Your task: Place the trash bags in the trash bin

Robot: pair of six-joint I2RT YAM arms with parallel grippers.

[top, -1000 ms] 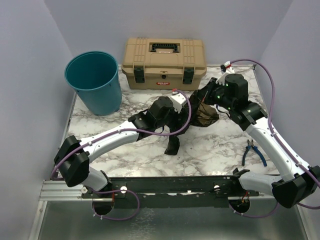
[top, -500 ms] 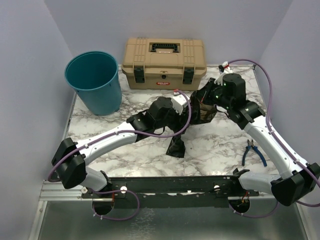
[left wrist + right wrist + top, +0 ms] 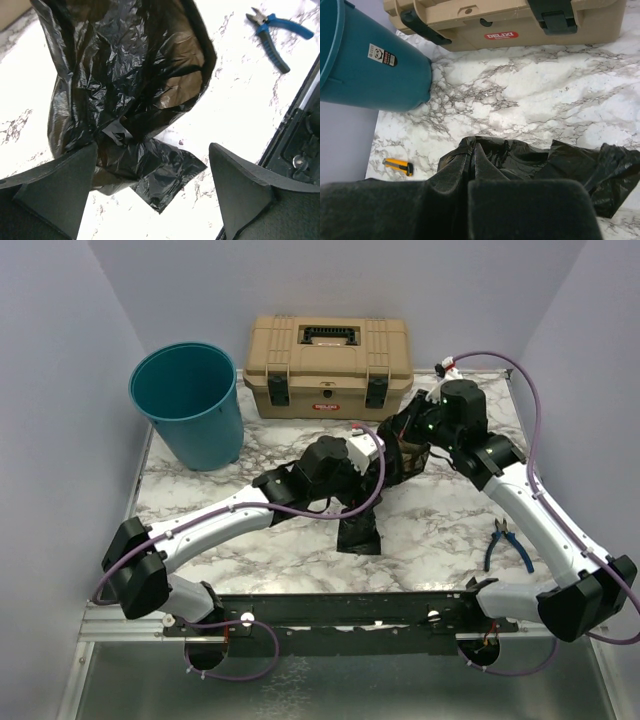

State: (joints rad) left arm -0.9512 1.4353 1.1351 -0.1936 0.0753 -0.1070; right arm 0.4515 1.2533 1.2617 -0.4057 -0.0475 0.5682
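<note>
- The black trash bag [image 3: 358, 532] is held up near the middle of the marble tabletop [image 3: 425, 530], between the two arms. Its loose tail droops down to the surface on the near side.
- The right gripper [image 3: 468, 187] has its fingers pressed together, with black film bunched at the seam between them. It appears clamped on the bag's upper end.
- The left gripper [image 3: 152, 150] has its fingers spread wide and grips nothing. The bag hangs just beyond the gap, with one fold brushing the finger on the left of that wrist view.
- The teal trash bin [image 3: 185, 400] stands upright with its mouth open, at the far left of the tabletop. It is beside the tan toolbox [image 3: 328, 365] and well apart from the bag.
- The bag's long axis runs from the right gripper down and toward the near edge.
- From the bag, the bin lies to the left and farther back. The left arm is on the bin's side, but the right arm has the hold.
- The carry likely calls for a leftward sweep high enough for the drooping tail to clear the bin's rim.
</note>
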